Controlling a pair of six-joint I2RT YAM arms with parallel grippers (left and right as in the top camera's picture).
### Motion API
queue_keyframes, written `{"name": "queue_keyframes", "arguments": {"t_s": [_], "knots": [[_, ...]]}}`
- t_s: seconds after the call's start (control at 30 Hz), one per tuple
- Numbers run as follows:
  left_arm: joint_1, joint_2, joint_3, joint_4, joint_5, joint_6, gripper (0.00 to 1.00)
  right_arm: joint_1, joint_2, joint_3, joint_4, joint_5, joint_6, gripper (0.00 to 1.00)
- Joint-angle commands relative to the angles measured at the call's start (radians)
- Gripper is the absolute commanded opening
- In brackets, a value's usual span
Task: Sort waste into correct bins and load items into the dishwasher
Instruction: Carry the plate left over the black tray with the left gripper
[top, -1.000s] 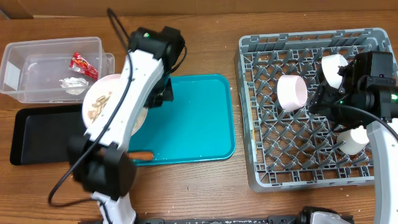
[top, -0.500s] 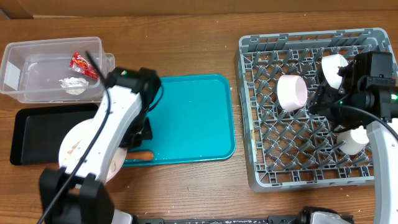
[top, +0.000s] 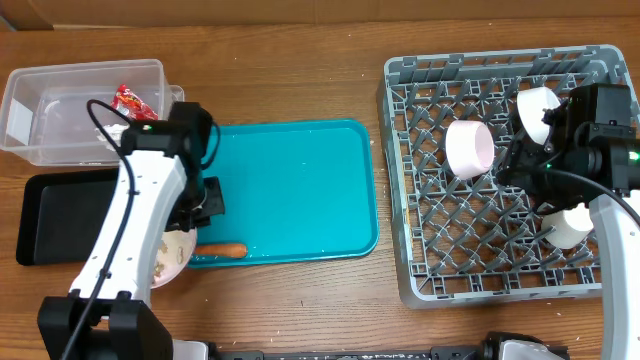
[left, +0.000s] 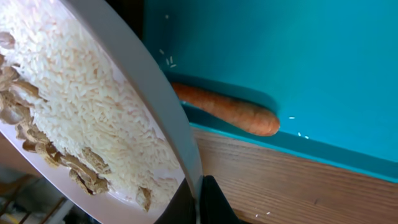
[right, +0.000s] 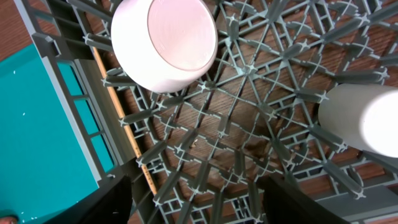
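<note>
- The plate (top: 172, 260), held up by the clear tub (top: 40, 110) a second ago, has been lowered to the black tray's (top: 60, 215) lower-right corner. It is tilted and the rice is still aboard, so dumping is judged pending.
- Its rim is clenched by the left fingers (left: 214, 205).
- The carrot (top: 222, 250) is seen on the teal tray's (top: 300, 190) lower-left edge, long axis left-right.
- The right fingers (right: 106, 202) are held released over the rack (top: 480, 240).

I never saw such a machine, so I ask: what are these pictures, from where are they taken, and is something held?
These are two robot arms at a wooden table. One picture looks down from above; the other two come from cameras on each wrist. The left claw is shut on the rim of a tilted plate carrying rice. A carrot lies on the teal tray. The right claw is open above a grey dish rack with two bowls and a cup.
</note>
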Motion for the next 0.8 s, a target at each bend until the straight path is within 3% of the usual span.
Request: {"name": "queue_keyframes", "arguments": {"t_s": [0.0,0.43,0.77], "knots": [[0.048,-0.017,-0.004,0.010,0.034,0.082,0.04,-0.002,-0.002,0.001,0.000,-0.010,-0.003,0.70],[0.111,0.028,0.002,0.066,0.060,0.127,0.04,-0.002,-0.002,0.000,-0.006,-0.010,-0.003,0.70],[0.111,0.125,0.153,0.036,0.038,0.132,0.04,-0.002,-0.002,0.000,-0.006,-0.010,-0.003,0.70]]}}
